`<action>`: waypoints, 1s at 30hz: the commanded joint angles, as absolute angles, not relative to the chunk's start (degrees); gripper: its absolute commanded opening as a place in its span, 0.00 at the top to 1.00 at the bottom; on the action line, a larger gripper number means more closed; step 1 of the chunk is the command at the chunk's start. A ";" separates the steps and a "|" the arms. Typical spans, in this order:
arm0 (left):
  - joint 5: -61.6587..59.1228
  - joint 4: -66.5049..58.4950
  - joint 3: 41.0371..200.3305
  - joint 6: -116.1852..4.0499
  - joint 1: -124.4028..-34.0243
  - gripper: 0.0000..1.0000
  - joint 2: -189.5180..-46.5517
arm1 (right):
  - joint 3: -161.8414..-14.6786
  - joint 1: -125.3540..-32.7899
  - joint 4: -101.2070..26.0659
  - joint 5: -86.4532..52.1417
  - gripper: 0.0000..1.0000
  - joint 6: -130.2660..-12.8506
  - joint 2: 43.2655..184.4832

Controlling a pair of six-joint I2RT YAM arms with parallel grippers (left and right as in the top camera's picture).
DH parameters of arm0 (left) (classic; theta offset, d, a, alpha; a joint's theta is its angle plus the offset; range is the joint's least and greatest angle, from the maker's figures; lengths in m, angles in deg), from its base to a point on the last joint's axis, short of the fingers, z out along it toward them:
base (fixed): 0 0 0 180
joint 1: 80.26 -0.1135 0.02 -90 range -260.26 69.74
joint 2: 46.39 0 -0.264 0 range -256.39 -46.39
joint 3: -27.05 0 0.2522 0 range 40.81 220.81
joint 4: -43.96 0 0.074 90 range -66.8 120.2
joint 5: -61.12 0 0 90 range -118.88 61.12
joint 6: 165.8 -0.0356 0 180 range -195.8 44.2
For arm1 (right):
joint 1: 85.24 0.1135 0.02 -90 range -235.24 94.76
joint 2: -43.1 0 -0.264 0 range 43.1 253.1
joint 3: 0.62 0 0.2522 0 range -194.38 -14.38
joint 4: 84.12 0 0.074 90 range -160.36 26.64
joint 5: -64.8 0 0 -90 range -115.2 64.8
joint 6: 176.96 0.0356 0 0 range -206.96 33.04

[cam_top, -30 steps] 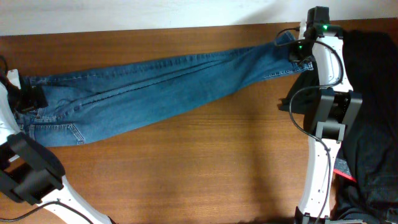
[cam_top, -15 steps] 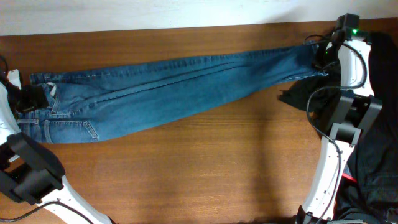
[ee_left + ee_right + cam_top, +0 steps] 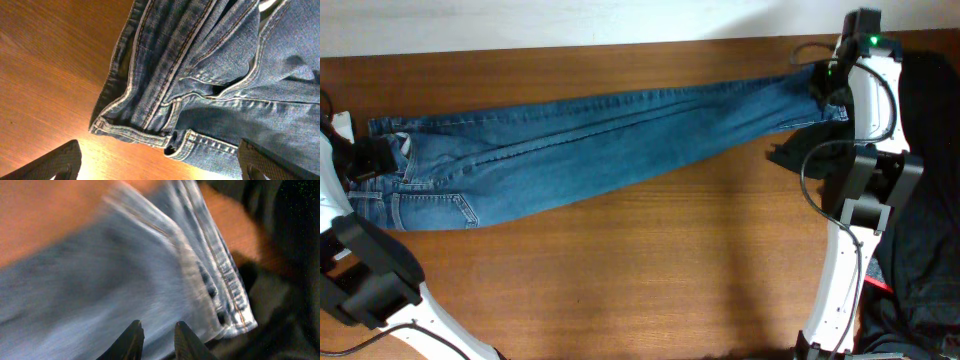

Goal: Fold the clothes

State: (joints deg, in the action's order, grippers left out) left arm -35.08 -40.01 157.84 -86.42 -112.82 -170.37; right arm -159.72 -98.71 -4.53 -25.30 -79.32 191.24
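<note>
1s on: jeans [image 3: 600, 140] shifted R | L fingers [image 3: 55, 160] spread wide | R fingers [image 3: 131, 340] just parted

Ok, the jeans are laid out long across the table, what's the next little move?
Probably draw the right gripper back left above the legs, off the hems. The jeans lie stretched full length, and its jaws hang slightly apart just over that end.

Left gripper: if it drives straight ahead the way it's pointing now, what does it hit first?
The jeans: their waistband edge lies right ahead of the open left gripper, centred in its opening. Depth is unclear, so contact height is a guess.
</note>
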 commanded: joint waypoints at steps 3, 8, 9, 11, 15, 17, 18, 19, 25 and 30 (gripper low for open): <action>-34.67 -36.71 158.82 -90.24 -113.06 0.02 -168.93 | -162.65 -93.66 0.01 -24.10 0.74 -83.47 183.39; -34.62 -33.61 158.80 -97.83 -113.06 0.30 -169.10 | -161.08 -89.57 4.27 -24.34 0.74 -83.75 184.42; -34.51 -33.65 158.78 -100.05 -113.06 0.30 -169.21 | -160.49 -88.92 4.32 -24.34 0.74 -83.73 184.42; -33.46 -33.70 158.06 -104.49 -113.06 0.30 -169.28 | -159.79 -88.00 4.49 -24.34 0.74 -83.73 184.42; -27.04 -33.59 155.37 -112.21 -113.06 0.29 -169.28 | -159.15 -87.00 5.13 -24.34 0.73 -83.73 184.42; -26.10 -32.91 153.95 -112.91 -113.06 0.28 -169.28 | -159.15 -87.02 5.59 -24.34 0.74 -83.73 184.42; -26.01 -32.41 153.29 -112.91 -113.04 0.28 -169.28 | -159.15 -87.04 5.78 -24.34 0.73 -83.73 184.42; -25.70 -31.99 152.75 -112.95 -112.99 0.28 -169.28 | -159.15 -87.13 6.02 -24.34 0.74 -83.73 184.42; -25.20 -27.27 149.12 -112.97 -112.69 0.29 -169.28 | -159.15 -87.17 6.83 -24.34 0.74 -83.73 184.42; -25.29 -24.21 148.46 -114.52 -112.34 0.30 -169.28 | -159.15 -87.17 6.85 -24.34 0.74 -83.73 184.42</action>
State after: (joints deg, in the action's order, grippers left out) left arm -26.49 -25.70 148.94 -112.27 -112.75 -170.37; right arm -159.28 -87.02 6.64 -24.64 -83.32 183.96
